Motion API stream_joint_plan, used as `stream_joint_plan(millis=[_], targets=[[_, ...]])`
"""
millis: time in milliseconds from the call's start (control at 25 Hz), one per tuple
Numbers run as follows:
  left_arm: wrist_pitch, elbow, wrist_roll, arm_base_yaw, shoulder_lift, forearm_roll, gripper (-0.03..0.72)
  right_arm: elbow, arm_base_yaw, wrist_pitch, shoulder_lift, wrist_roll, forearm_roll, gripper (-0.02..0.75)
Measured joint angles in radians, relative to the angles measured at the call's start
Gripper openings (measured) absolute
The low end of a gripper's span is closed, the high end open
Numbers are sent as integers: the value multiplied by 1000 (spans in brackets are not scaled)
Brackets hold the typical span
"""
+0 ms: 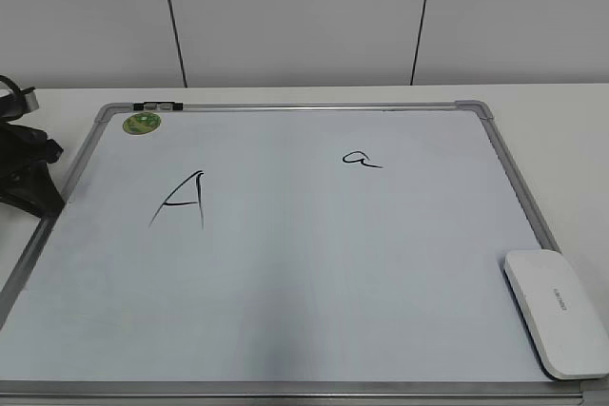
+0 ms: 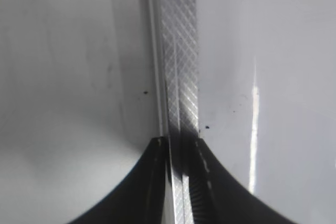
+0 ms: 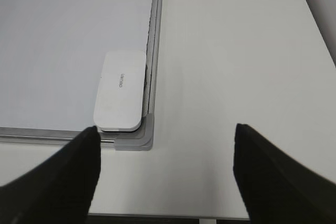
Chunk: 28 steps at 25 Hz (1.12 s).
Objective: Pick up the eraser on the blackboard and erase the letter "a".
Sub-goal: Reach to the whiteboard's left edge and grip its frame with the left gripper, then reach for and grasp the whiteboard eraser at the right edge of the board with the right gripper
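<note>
We found the eraser [image 1: 555, 311] lying flat in the near right corner of the blackboard [image 1: 285, 282], well apart from the letter "a" [image 1: 361, 160]. The right gripper [image 3: 165, 174] hovered over the bare tabletop [image 3: 236, 51] beside that corner, jaws spread wide and empty. The left gripper [image 2: 181, 182] sat over the board's frame; its jaws were nearly shut.

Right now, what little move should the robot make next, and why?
Probably bring the right end effector forward and left over the eraser. Its jaws stand open and empty above bare table, the eraser lies untouched in the board's corner, and the "a" is unerased.
</note>
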Motion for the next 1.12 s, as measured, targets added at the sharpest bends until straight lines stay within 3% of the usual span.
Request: stream_joint_plan(millis=[240, 640, 840, 1120], targets=[[2, -1, 0, 4, 0, -2, 39, 0, 0, 0, 0, 0, 0, 587], [3, -1, -2, 4, 0, 0, 35, -57, 0, -7, 11, -25, 32, 587], [3, -1, -2, 4, 0, 2, 35, -180, 0, -11, 195, -53, 38, 587], [3, -1, -2, 4, 0, 6, 35, -268, 0, -40, 537, -62, 185, 587]])
